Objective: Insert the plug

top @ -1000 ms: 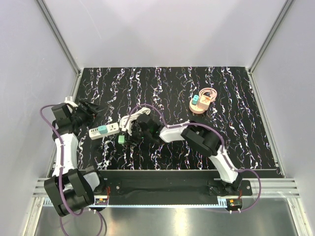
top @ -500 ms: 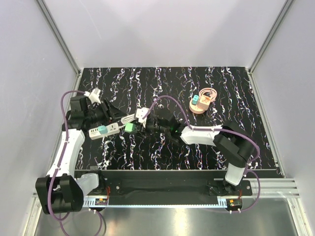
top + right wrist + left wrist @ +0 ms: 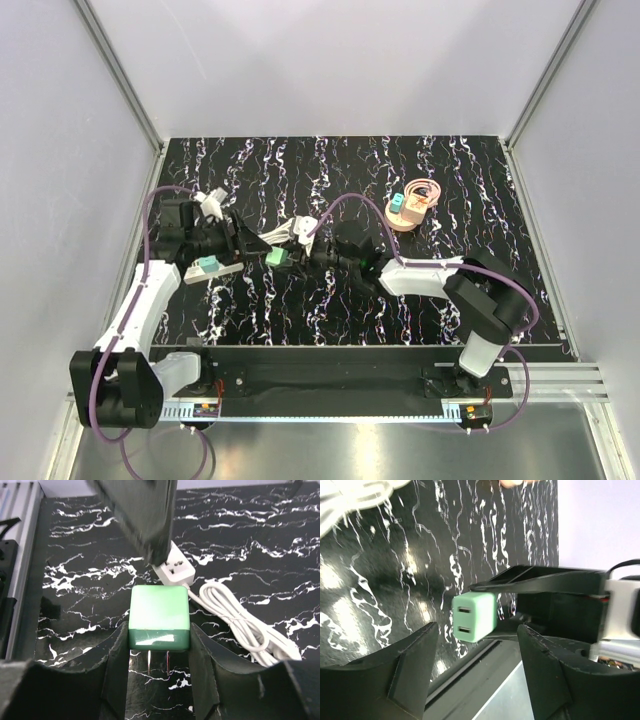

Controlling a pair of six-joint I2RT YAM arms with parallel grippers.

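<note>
Only your right wrist view is showing the prongs [image 3: 149,663] under the green cube-shaped plastic plug [image 3: 159,615]; your outstretched right jaws are clamping it, left jaws are gaping wide.

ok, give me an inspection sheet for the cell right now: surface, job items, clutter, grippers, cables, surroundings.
Surface: black tabletop with white marble veining.
Job's things: small teal cube-shaped plastic plug sits on the long white plastic power strip; full seating cannot be told; bright green cube-shaped plastic plug with two metal prongs, held by the right arm.
Clutter: tan round holder carrying another teal block, far right.
Grippers: left gripper open, at the green cube; right gripper shut on the green cube.
Cables: white cord bundled beside the strip; purple cables looping along both arms.
Surroundings: pale enclosure walls, aluminium frame posts.
</note>
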